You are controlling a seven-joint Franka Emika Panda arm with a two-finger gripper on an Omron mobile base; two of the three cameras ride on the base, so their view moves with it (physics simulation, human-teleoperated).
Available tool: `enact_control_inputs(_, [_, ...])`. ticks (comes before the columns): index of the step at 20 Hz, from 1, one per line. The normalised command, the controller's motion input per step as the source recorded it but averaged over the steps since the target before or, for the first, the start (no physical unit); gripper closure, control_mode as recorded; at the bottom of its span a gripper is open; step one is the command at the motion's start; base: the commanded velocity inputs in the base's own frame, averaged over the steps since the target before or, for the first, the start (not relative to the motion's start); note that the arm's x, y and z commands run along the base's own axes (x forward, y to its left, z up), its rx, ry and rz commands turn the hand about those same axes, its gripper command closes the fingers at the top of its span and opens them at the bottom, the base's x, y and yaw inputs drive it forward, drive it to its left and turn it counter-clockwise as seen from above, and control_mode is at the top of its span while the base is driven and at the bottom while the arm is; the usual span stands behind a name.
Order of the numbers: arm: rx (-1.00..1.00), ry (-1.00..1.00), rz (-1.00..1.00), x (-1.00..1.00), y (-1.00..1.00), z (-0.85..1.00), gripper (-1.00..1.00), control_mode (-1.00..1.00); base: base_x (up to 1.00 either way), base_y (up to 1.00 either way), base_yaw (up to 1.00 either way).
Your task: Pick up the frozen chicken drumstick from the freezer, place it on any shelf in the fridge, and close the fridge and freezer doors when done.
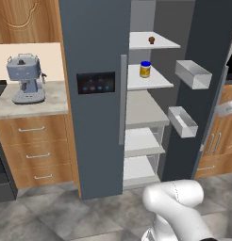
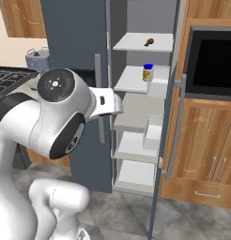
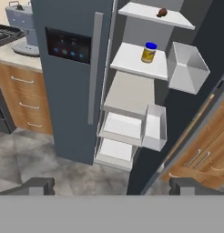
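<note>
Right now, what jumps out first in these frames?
The fridge stands with its right door swung wide open, pale shelves exposed. On its top shelf sits the small dark chicken drumstick, and one board below stands a yellow jar with a blue lid. Left of the unit, a grey-blue coffee machine sits on the counter.

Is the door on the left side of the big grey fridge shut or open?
Shut. The left door, with its dark panel, sits flat and hides everything behind it, while the right door is swung wide, showing shelves.
</note>
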Motion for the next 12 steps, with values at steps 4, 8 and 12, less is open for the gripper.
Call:
enact_control_inputs(4, [0.05, -0.04, -0.02, -0.04, -0.38, 0.00, -1.00, -1.00, 0.00, 0.00, 0.00])
enact_control_inputs(8, [0.05, -0.03, -0.02, -0.10, -0.43, 0.00, -1.00, -1.00, 0.00, 0.00, 0.00])
enact_control_inputs(12, [0.03, -0.02, -0.01, 0.00, -0.48, 0.00, -1.00, -1.00, 0.00, 0.00, 0.00])
